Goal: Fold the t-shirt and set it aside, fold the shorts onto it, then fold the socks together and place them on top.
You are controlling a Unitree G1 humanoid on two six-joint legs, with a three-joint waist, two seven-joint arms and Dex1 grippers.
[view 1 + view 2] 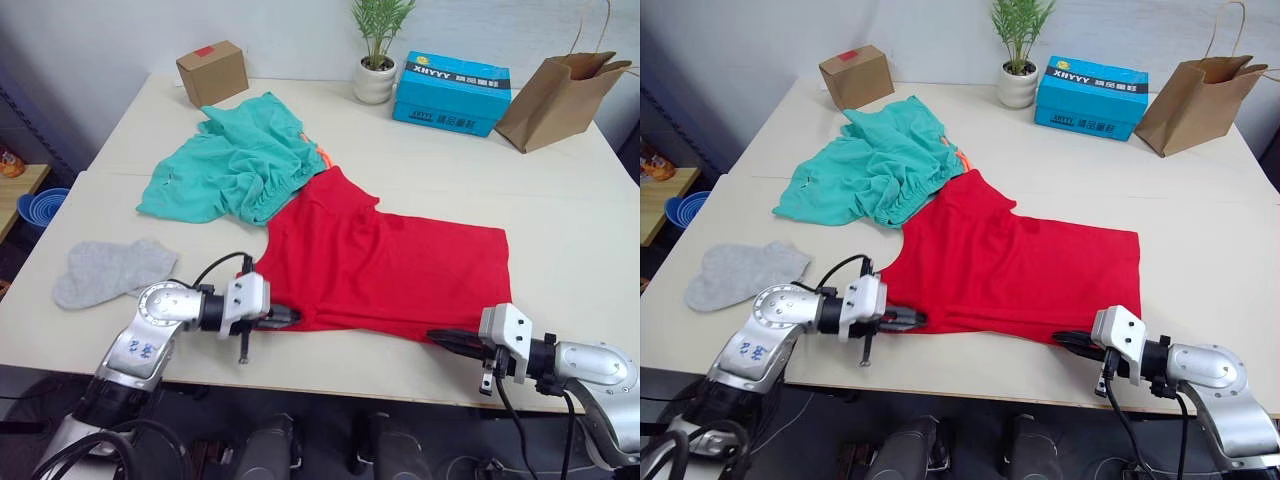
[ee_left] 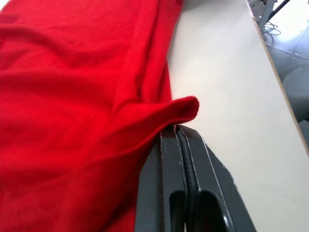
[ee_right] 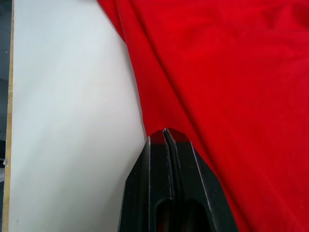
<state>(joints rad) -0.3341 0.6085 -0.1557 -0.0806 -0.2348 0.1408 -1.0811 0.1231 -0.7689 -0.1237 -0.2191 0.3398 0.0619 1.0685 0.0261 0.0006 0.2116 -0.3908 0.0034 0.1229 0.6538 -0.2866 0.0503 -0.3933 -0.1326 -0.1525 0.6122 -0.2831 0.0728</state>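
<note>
Pinching t-shirt (image 1: 385, 270) hem | left fingers (image 2: 170, 145) | right fingers (image 3: 166, 140) likely too

Office-like test room: pale bench (image 1: 560, 250) against a white wall, bearing a cardboard box (image 1: 212, 72), potted plant (image 1: 377, 48), blue carton (image 1: 452, 92) and paper bag (image 1: 560, 98).

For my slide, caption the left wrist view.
Left claw shut on a bunched edge of the red t-shirt over the pale table.
</note>
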